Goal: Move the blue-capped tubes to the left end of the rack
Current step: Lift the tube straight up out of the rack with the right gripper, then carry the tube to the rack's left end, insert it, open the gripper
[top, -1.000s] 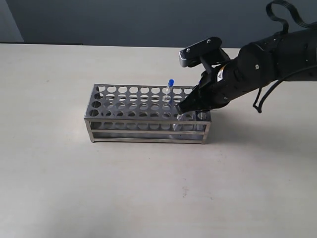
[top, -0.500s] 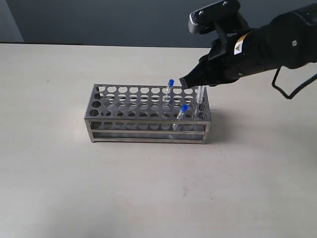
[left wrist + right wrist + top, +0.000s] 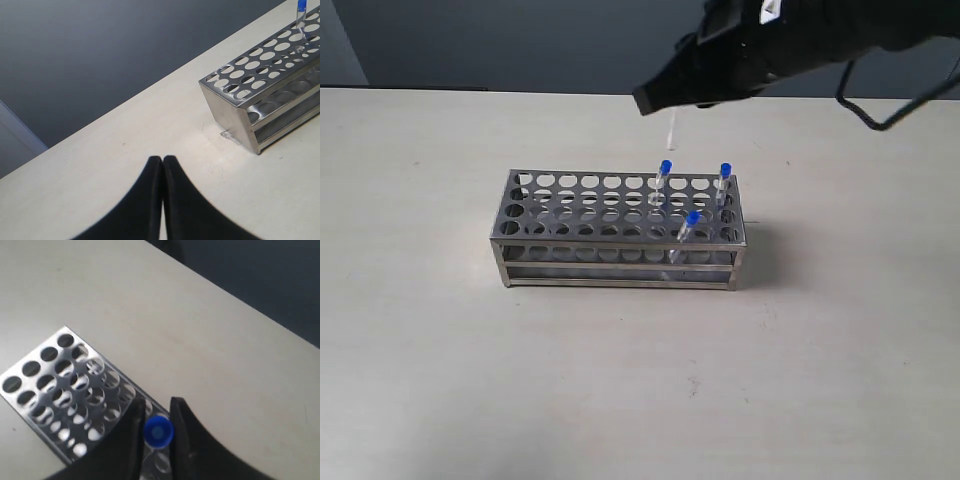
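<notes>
The right tool (image 3: 157,405) holds one blue-capped tube (image 3: 672,130) tight, hanging straight down high above the right half of the rack (image 3: 610,262), whose empty left end lies off to its left.

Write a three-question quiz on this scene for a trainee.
1. True or false: the left gripper holds a tube.
2. How many blue-capped tubes stand in the rack?
3. Pick one. The right gripper is: A) open and holding nothing, B) shut on a blue-capped tube, C) resting on the rack.
Key: 1 false; 2 three; 3 B.
</notes>
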`<state>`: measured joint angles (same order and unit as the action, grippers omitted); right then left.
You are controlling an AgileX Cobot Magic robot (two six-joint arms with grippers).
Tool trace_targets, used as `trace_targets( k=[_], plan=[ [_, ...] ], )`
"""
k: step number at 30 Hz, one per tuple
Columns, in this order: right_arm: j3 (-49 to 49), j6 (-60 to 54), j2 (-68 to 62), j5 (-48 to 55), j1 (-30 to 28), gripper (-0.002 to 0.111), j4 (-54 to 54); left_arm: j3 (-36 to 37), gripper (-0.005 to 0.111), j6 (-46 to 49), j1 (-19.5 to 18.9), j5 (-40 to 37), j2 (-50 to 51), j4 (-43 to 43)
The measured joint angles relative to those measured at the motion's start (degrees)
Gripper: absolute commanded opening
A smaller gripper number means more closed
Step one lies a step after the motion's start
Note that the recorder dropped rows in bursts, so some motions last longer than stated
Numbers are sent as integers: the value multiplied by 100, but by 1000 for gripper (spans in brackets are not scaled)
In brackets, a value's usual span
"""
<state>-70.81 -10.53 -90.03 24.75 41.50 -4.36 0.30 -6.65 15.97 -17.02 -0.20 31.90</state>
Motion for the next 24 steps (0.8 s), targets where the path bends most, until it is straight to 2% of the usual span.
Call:
trace_targets(
  k=[9, 14, 20, 24],
  plan=[
    [-1906, -1463, -1588, 557, 418, -1, -1274, 0, 1, 0, 0, 0, 0, 0],
    [-3689, -1766, -2955, 1502, 623, -1, -1559, 0, 1, 0, 0, 0, 0, 0],
    [-4812, -1789, -3806, 2115, 634, -1, -1735, 0, 1, 0, 0, 0, 0, 0],
    [-4986, -1797, -4019, 2131, 703, -1, -1735, 0, 1, 0, 0, 0, 0, 0]
  ],
)
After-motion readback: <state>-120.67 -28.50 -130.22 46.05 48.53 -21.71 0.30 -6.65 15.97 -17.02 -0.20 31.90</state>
